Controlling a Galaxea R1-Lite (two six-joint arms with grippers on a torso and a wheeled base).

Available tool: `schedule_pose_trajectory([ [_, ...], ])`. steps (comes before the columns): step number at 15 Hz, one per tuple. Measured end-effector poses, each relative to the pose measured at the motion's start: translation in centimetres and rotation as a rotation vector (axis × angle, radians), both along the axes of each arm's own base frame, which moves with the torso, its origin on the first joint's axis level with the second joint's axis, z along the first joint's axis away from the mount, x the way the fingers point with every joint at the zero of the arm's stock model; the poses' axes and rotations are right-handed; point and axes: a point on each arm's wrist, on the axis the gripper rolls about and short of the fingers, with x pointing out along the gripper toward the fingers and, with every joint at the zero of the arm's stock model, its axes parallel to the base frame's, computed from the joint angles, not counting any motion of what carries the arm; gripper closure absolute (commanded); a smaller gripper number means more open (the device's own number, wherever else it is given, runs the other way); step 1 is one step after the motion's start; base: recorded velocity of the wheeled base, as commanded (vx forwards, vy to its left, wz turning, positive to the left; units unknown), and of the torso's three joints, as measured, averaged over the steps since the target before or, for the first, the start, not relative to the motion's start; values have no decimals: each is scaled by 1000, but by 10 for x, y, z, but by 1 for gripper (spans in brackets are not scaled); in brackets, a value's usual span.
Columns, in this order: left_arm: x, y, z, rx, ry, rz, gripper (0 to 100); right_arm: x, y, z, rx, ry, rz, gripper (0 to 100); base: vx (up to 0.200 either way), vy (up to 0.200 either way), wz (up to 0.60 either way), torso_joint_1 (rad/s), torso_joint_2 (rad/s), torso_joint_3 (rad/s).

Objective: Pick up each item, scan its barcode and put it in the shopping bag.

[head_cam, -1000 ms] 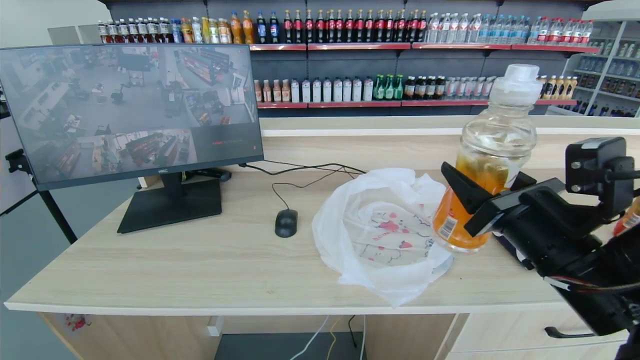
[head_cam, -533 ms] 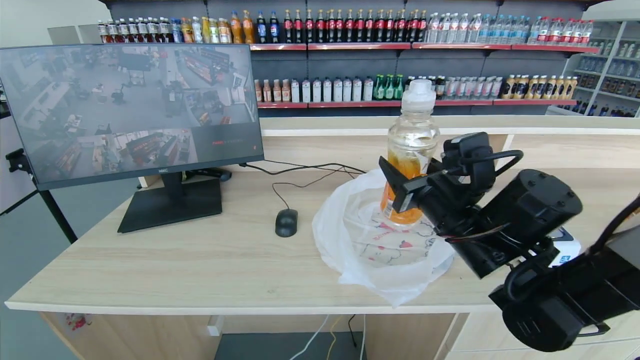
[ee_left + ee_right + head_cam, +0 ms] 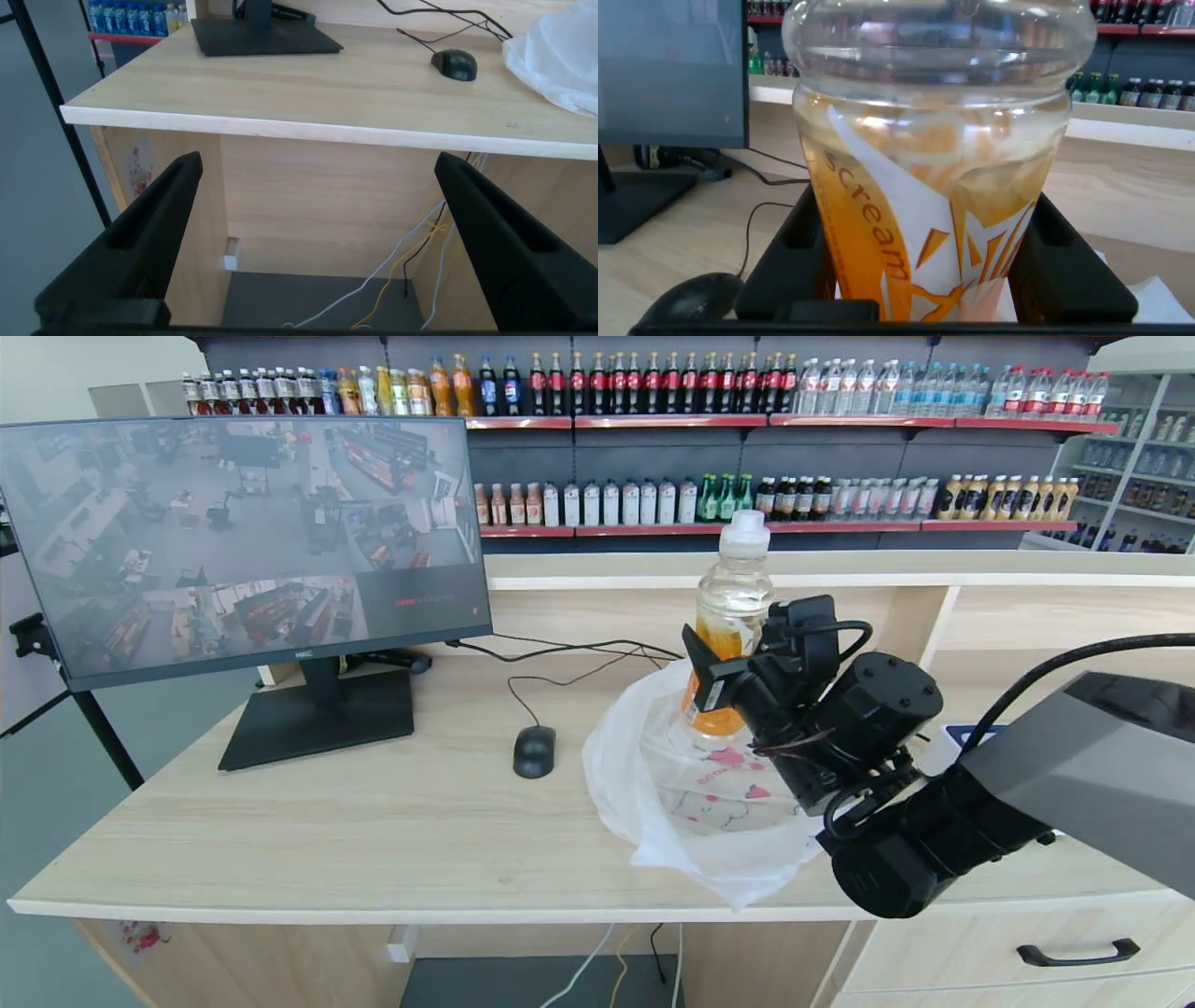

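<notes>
My right gripper (image 3: 717,683) is shut on a clear bottle of orange drink (image 3: 729,625) with a white cap, upright, over the far part of the white shopping bag (image 3: 698,775) lying on the wooden counter (image 3: 373,821). In the right wrist view the bottle (image 3: 934,187) stands between the two black fingers (image 3: 794,247). My left gripper (image 3: 318,247) is open, low in front of the counter's front edge (image 3: 280,126), with nothing between its fingers.
A monitor (image 3: 238,541) on a black stand is at the counter's left. A black mouse (image 3: 534,751) and its cable lie left of the bag. A raised ledge runs along the counter's far side, with drink shelves (image 3: 653,420) behind.
My right arm has carried the bottle left and away from me, from beside the bag's right edge to above the bag. The bottle sits lower and more upright now.
</notes>
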Motion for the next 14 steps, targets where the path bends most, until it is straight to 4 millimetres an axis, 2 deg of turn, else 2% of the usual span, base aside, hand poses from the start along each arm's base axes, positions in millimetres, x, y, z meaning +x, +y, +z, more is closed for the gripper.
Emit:
schedule_pose_trajectory([
  [8,0,0,0,0,0,0,0,22,6,-31,7,49,-9,100,0,0,0,0,0,0],
  [14,0,0,0,0,0,0,0,27,7,-49,-16,89,-12,100,0,0,0,0,0,0],
])
